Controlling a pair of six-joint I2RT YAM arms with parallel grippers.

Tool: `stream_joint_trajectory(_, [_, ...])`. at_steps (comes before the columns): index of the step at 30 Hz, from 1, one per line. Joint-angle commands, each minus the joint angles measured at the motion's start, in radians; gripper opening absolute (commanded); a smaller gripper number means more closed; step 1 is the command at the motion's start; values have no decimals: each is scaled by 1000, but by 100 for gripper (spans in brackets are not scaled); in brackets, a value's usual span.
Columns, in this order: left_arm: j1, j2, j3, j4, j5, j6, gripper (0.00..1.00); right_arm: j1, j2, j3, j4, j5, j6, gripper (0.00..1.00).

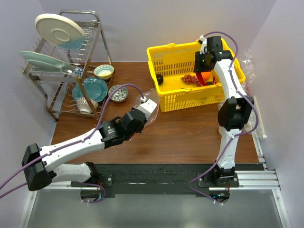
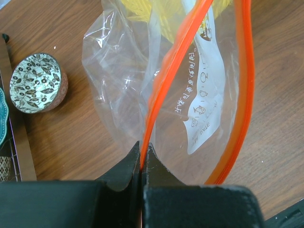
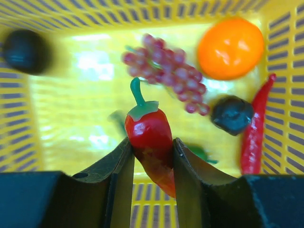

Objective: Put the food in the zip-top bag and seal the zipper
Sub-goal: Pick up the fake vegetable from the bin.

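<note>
My left gripper [image 1: 142, 111] [image 2: 142, 146] is shut on the red-orange zipper [image 2: 173, 76] of the clear zip-top bag [image 2: 118, 90] [image 1: 153, 99], which hangs open above the table left of the basket; its white label [image 2: 206, 95] shows. My right gripper [image 1: 204, 75] [image 3: 151, 142] is shut on a short red pepper [image 3: 148, 128] with a green stem, held over the yellow basket [image 1: 164, 58] [image 3: 71, 118]. Below it lie an orange [image 3: 230, 48], dark red grapes [image 3: 166, 69] [image 1: 191, 80], two dark round fruits [image 3: 232, 114] [image 3: 23, 51], a long red chili [image 3: 254, 135] and a green vegetable [image 3: 202, 153], mostly hidden.
A dish rack [image 1: 57, 90] with plates and bowls stands at the back left. A small patterned bowl [image 1: 118, 93] [image 2: 35, 83] sits on the table beside it. Crinkled clear packaging [image 1: 247, 61] lies right of the basket.
</note>
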Motion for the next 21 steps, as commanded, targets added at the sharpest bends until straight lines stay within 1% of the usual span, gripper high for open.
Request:
stream_joint_trajectory(1, [6,-25,-1,47,2,23,0,-4,-152,-7,137,-255,70,3])
stream_joint_trajectory(3, [5,-25,1,45,1,25,0,-4,-220,-26,172,-327,96,3])
stream_joint_trajectory(4, [6,-24,-1,45,-1,25,0,-4,-244,-62,224,-402,133,3])
stream_joint_trajectory(6, [5,-22,2,42,-4,25,0,-2,-333,-123,303,-497,184,3])
stream_joint_trajectory(7, [6,-23,1,41,-6,25,0,-4,-370,-206,408,-539,249,3])
stream_joint_trajectory(8, [6,-22,2,39,-7,25,0,-4,-402,-251,467,-620,286,3])
stream_joint_trajectory(9, [6,-20,4,39,-7,25,0,-2,-471,-298,528,-653,323,4])
stream_joint_trajectory(10, [6,-19,4,38,-7,25,0,-2,-505,-388,647,-683,398,3])
stream_joint_trajectory(11, [6,-19,5,36,-6,25,0,-1,-534,-436,712,-734,440,3])
stream_joint_trajectory(12, [6,-19,4,35,-6,25,0,1,-603,-488,789,-765,486,2])
stream_joint_trajectory(13, [6,-16,7,32,-6,25,0,8,-632,-594,952,-788,583,2])
stream_joint_trajectory(14, [5,-17,8,30,-4,25,0,14,-666,-646,1031,-824,631,1])
stream_joint_trajectory(15, [6,-16,8,28,-4,23,0,21,-721,-697,1108,-834,677,0])
stream_joint_trajectory(16, [6,-17,10,27,-4,23,0,39,-755,-795,1247,-841,757,0])
stream_joint_trajectory(17, [6,-17,10,27,-3,23,0,50,-783,-840,1309,-843,787,0])
stream_joint_trajectory(18, [6,-19,11,27,-1,23,0,62,-812,-883,1358,-828,813,0])
stream_joint_trajectory(19, [6,-20,13,25,-1,21,0,95,-873,-961,1428,-814,831,0])
stream_joint_trajectory(21, [6,-20,14,27,-3,21,0,145,-933,-1022,1455,-764,815,0])
